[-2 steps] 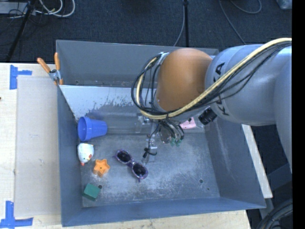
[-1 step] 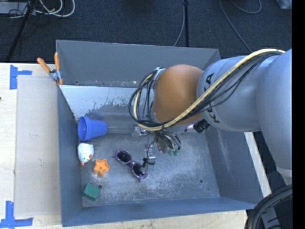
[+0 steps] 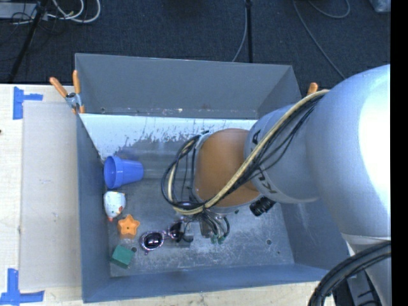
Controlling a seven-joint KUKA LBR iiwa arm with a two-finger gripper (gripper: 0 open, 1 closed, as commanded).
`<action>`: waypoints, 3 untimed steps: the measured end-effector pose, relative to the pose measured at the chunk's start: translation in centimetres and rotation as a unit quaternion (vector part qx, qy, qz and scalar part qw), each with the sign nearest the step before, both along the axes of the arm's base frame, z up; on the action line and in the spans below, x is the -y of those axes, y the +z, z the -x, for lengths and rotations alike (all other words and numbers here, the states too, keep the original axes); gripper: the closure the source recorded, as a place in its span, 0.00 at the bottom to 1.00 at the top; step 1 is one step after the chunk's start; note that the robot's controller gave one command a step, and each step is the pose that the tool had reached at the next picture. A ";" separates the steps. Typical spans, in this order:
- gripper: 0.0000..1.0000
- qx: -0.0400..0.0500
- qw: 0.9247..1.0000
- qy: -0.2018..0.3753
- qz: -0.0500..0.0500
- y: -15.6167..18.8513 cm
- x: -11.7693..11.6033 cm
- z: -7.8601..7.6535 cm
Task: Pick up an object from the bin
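You have the arm point(image 3: 319, 152) reaching into the grey bin point(image 3: 185, 81) from the right. Its orange wrist cover point(image 3: 220, 164) and looped black cables point(image 3: 178, 177) hang over the middle of the floor. The jaws sit low beneath that cover, close to the bin floor toward the front centre. You cannot tell whether they are released or clenched, since the cover and cables hide much of them.

Nearest to them is a small black piece point(image 3: 178, 233), lying on the floor just beside them on their left. A little further left lies a round dark glossy thing point(image 3: 152, 240) with a pale rim.

The rest is strung along the left wall, well apart from the jaws: a blue cup point(image 3: 122, 171) on its side with its wide end toward that wall, then a white toy point(image 3: 114, 203) with an orange patch. In front of these come an orange star point(image 3: 129, 224) and — in the front-left corner — a green block point(image 3: 122, 255).
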State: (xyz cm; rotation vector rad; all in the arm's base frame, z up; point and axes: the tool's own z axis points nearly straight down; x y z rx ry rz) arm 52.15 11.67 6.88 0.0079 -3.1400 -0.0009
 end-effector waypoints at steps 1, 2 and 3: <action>1.00 0.000 1.000 0.000 0.000 0.0 0.0 0.0; 1.00 0.000 1.000 0.002 0.000 12.9 0.6 -0.2; 1.00 -0.001 1.000 0.002 0.000 12.9 0.6 -0.2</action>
